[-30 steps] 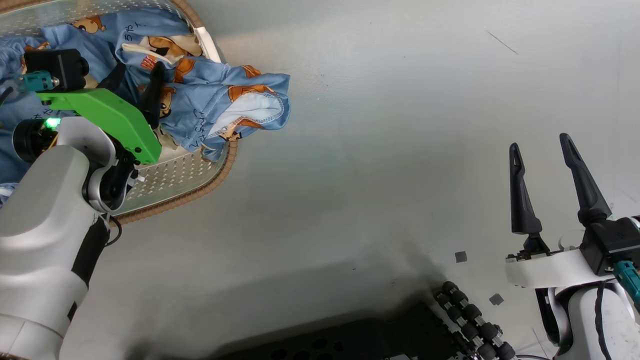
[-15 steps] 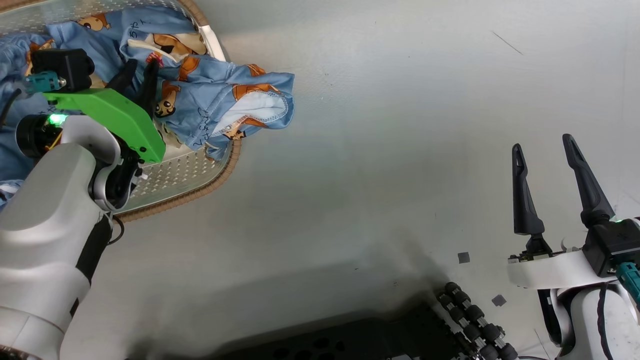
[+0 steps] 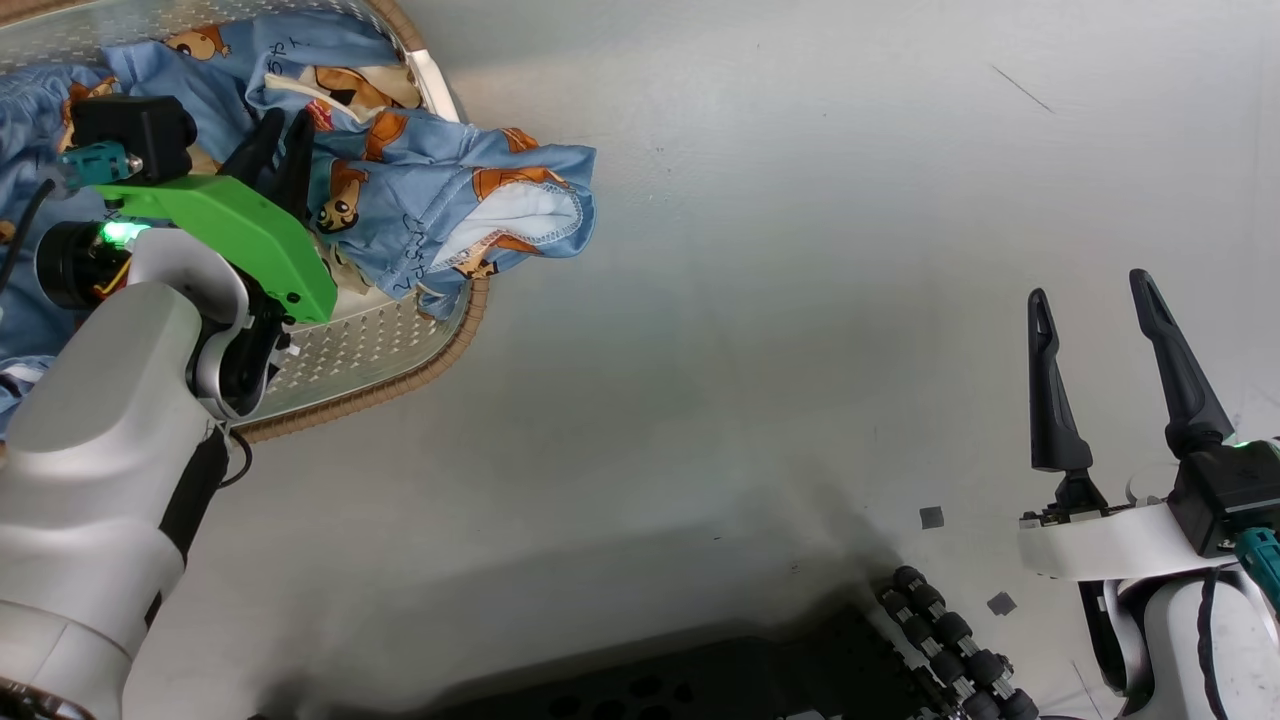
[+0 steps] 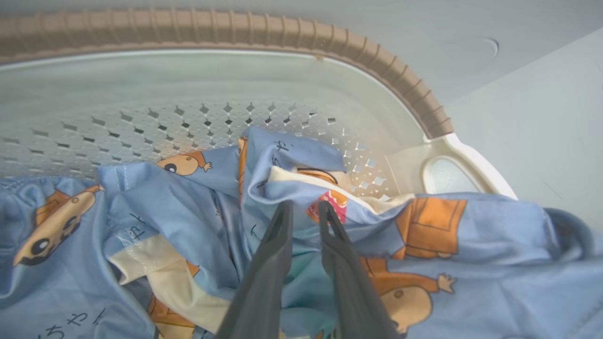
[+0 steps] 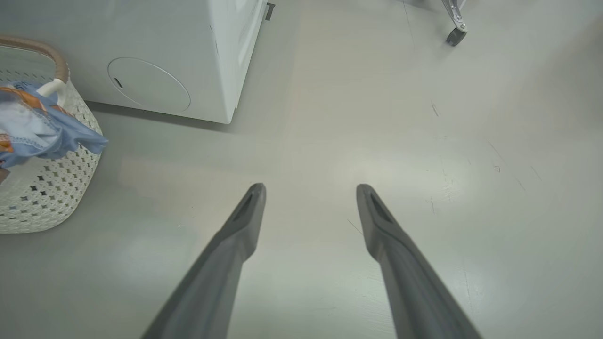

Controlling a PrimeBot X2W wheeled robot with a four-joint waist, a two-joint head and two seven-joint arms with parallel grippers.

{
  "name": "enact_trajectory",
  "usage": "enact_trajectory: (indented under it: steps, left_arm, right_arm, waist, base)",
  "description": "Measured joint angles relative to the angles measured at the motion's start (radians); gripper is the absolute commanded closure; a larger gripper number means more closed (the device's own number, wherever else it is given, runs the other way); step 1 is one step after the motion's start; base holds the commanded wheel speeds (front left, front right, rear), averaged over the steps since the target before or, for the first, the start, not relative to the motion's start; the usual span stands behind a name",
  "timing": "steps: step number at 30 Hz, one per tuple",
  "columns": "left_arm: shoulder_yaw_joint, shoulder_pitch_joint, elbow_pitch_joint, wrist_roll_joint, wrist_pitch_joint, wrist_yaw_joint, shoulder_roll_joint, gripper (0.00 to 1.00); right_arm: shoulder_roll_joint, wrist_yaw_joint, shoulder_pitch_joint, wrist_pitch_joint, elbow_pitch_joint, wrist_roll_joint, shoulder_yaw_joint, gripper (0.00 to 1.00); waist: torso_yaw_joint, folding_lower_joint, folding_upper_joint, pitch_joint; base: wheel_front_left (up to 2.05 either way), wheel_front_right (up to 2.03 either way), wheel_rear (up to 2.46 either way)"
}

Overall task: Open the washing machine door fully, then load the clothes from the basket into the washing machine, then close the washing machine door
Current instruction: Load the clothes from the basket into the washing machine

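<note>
Left gripper (image 4: 304, 209): was seen nearly closed among clothes (image 4: 471, 226) in basket (image 4: 188, 80); grasp could not be confirmed.
Right gripper (image 5: 311, 193): was seen spread wide, empty, over floor (image 5: 424, 141).

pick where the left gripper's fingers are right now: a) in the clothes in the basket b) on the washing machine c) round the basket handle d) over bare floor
a: the left gripper has its tips in the clothes inside the basket

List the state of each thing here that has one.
basket: upright on the floor, holding the clothes.
clothes: crumpled, one part hanging over the basket's rim.
left gripper: jaws narrow, still closing among the clothes.
right gripper: open, empty.
washing machine: low round flap closed.
</note>
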State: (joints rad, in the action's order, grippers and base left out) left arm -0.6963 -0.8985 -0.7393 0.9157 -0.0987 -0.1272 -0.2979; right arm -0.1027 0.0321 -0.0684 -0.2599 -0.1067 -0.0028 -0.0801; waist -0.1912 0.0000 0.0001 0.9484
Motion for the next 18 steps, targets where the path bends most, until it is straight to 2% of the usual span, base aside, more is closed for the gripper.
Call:
enact_trajectory:
  steps: [4,18]
  left_arm:
    - [-0.017,-0.005,-0.009,0.002,-0.008,0.0,0.001,1.0]
    - [-0.051,-0.026,-0.031,0.03,-0.036,0.0,0.0,1.0]
  right_arm:
    - [0.0,-0.003,0.002,0.0,-0.001,0.0,0.0,0.0]
    - [-0.008,-0.008,0.002,0.0,-0.006,0.0,-0.003,0.0]
  waist:
    - [0.001,0.0,0.0,0.0]
    - [0.007,0.0,0.0,0.0]
  base:
    - [0.0,0.0,0.0]
    - [0.0,0.0,0.0]
